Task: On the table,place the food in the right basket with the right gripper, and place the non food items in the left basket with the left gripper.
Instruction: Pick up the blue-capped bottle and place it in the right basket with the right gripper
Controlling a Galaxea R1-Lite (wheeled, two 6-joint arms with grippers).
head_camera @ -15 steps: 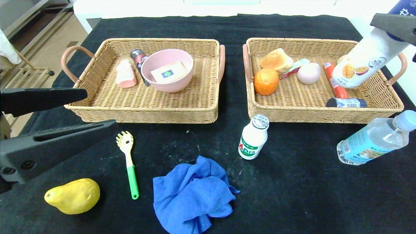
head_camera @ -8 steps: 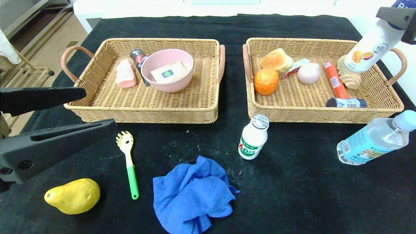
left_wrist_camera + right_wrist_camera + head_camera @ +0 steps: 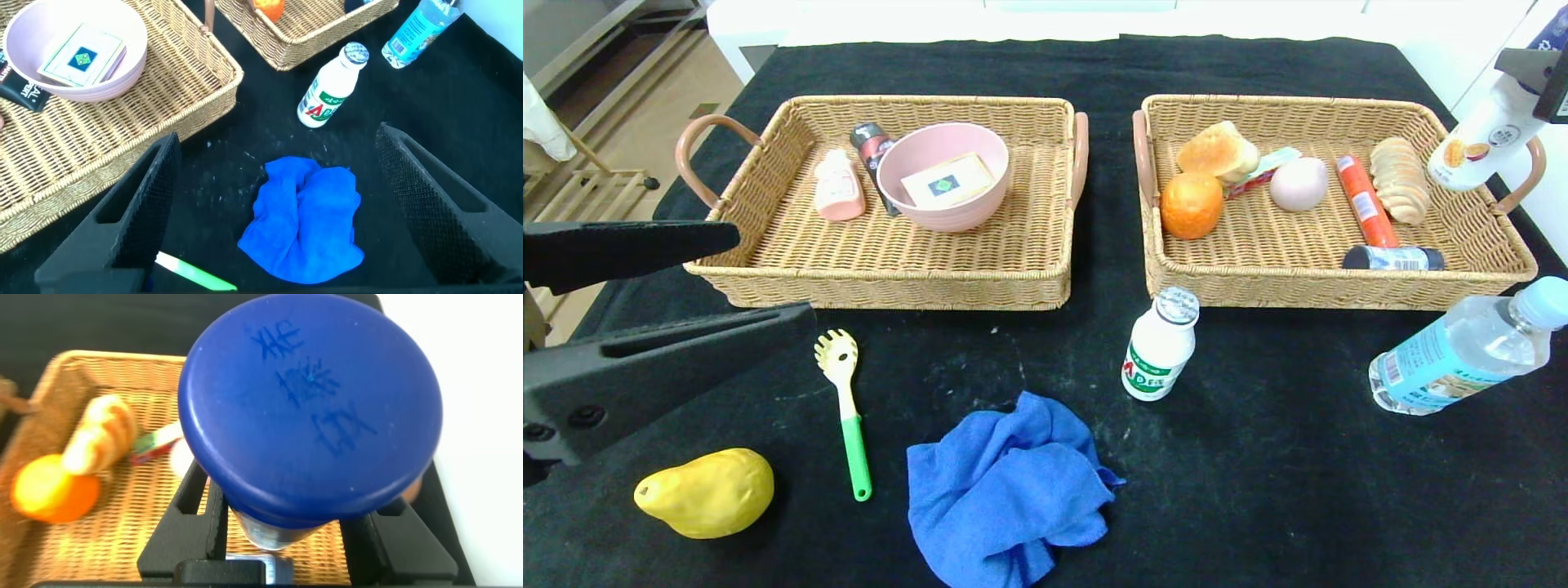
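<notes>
Upper right of frame, right gripper (image 3: pixel 1535 77) clamped on white bottle (image 3: pixel 1478 143), tilted above right basket (image 3: pixel 1168 278) handle end, risk: drops outside rim if let go now; left gripper (image 3: pixel 670 302) parked lower left w/ fingers apart, empty.

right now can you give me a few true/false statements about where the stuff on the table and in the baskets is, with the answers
1. The right pincer holds the white bottle at the right basket's far right end. True.
2. The yellow pear lies in the right basket. False: it lies on the table at the near left.
3. The left pincer is open above the blue cloth. True.
4. The pink bowl is empty. False: a small white box sits in it.
5. The small green-labelled bottle lies flat. False: it stands upright before the right basket.
</notes>
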